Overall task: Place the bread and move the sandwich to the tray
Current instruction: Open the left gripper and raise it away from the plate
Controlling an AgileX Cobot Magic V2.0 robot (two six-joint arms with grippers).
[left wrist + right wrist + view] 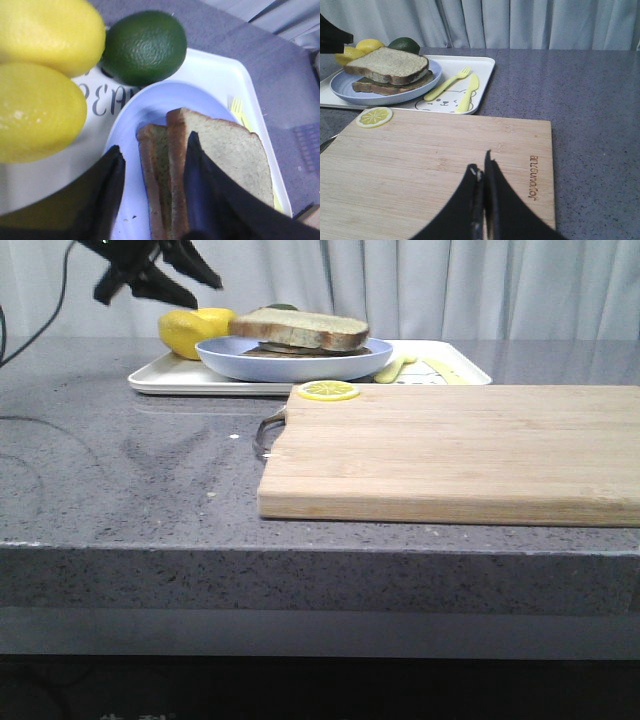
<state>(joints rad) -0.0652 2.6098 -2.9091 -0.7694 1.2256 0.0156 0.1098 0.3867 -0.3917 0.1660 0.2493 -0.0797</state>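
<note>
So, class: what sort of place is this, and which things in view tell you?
Probably a mock kitchen counter set up for a robot: a speckled grey countertop holds a wooden cutting board and a white tray with a plated sandwich, with plain curtains behind.

The left hand (150, 275) is matte black with angular, pointed fingers; a thin dark cable (45, 315) trails at its nine o'clock side. The right hand (482, 200) is also black, with two tapering, blade-like fingers showing pale scuffed inner edges.
</note>
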